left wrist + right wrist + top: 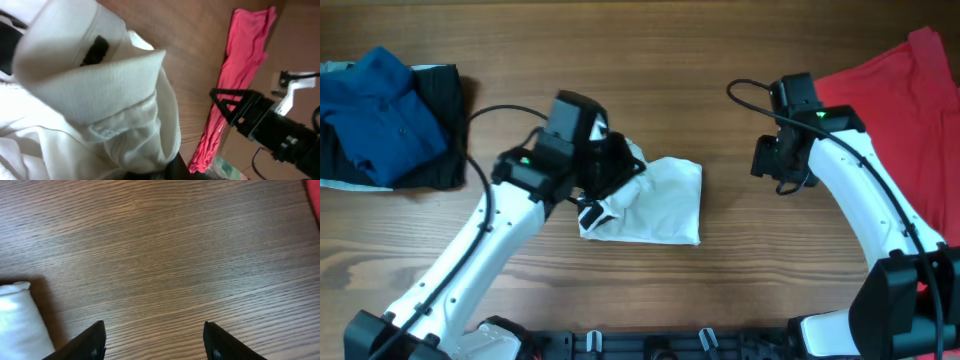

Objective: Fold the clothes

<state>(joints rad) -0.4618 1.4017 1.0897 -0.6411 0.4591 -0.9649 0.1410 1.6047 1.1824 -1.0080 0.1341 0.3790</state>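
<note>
The white T-shirt [660,200] lies in a small folded bundle in the middle of the table. My left gripper [608,170] is on its left end, shut on bunched cloth. In the left wrist view the white T-shirt [100,100] fills the left half of the frame, its black label [95,50] showing, and cloth is pressed against the dark jaw [175,170]. The red shirt [910,100] lies spread at the far right and also shows in the left wrist view [240,75]. My right gripper [775,165] is open and empty above bare wood [155,340], right of the white T-shirt's corner [20,325].
A blue shirt [375,115] lies on a black garment [440,130] at the far left edge of the wooden table [650,60]. The right arm [270,120] shows in the left wrist view.
</note>
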